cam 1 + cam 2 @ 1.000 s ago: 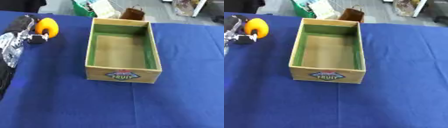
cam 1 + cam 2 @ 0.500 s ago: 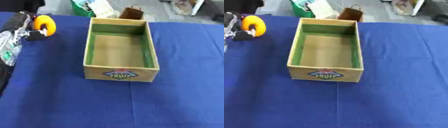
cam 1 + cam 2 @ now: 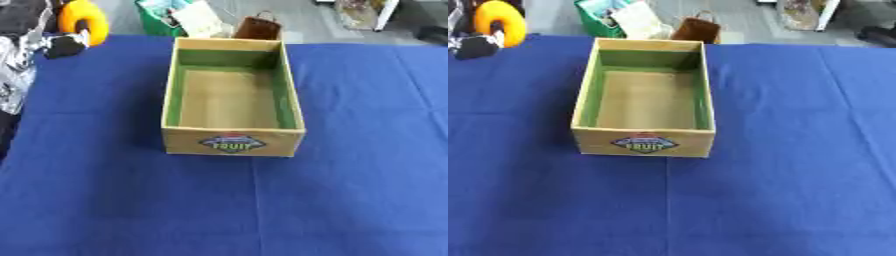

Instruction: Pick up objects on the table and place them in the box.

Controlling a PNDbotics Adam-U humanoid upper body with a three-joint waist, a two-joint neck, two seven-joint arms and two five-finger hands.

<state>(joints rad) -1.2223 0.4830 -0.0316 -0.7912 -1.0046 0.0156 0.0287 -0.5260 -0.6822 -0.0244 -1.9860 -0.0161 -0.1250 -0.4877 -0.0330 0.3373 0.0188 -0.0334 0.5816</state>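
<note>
A wooden box [image 3: 233, 142] with green inner walls and a fruit label on its front stands in the middle of the blue table [image 3: 350, 190]; only its bare floor shows inside. At the far left, my left hand [image 3: 63, 46] has dark fingers curled against a curved orange-yellow object [image 3: 83, 20], which is held up near the table's far edge, well left of the box. The silver and black forearm [image 3: 16, 70] runs down the left border. My right hand does not show.
Beyond the far table edge stand a green bin with papers [image 3: 179, 15] and a small brown bag [image 3: 258, 27]. Blue cloth surrounds the box on the front and right sides.
My left hand and the orange-yellow object have moved up the picture towards the far left corner. The box has stayed in place.
</note>
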